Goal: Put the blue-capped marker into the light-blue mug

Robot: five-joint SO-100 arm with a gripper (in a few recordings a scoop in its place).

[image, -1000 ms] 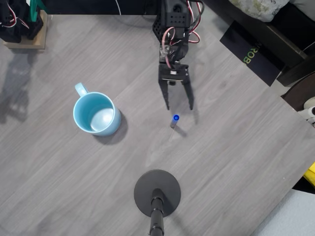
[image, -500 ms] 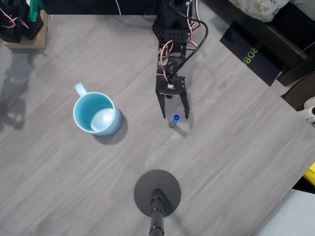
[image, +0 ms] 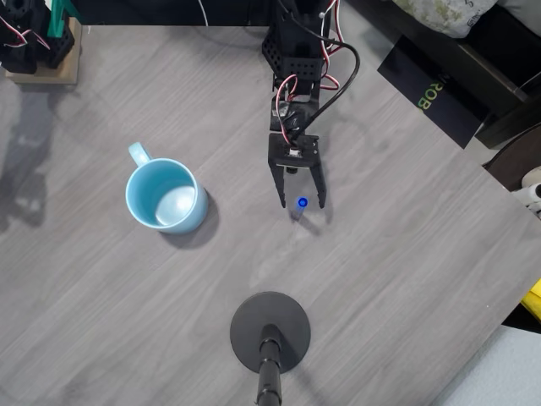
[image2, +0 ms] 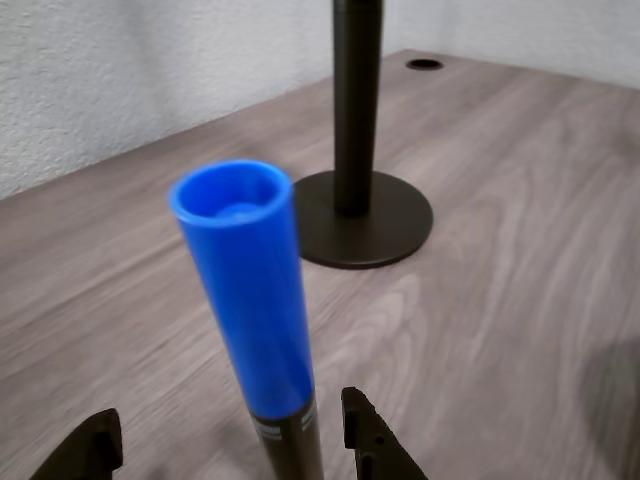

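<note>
Close up in the wrist view, the blue-capped marker [image2: 245, 320] stands upright on the grey wood tabletop [image2: 500, 300], its bright blue cap topmost and the black barrel just showing beneath. The two black fingertips [image2: 375, 440] of the tool [image2: 230, 450] sit low on either side of the barrel, with a gap showing between each tip and the marker, so the tool is spread partway and has hold of nothing.

From overhead, the marker [image: 301, 203] reads as a small blue dot between the tool's [image: 302, 201] two prongs, near the middle of the tabletop [image: 406, 254]. The black arm [image: 296, 51] reaches in from the top edge of that picture.

Beyond the marker in the wrist view rises a black stand [image2: 360, 190] on a round base; overhead, that base [image: 270, 331] lies toward the bottom edge. The light-blue mug [image: 166, 196] stands well apart at the left, upright, its handle toward the upper left.
</note>
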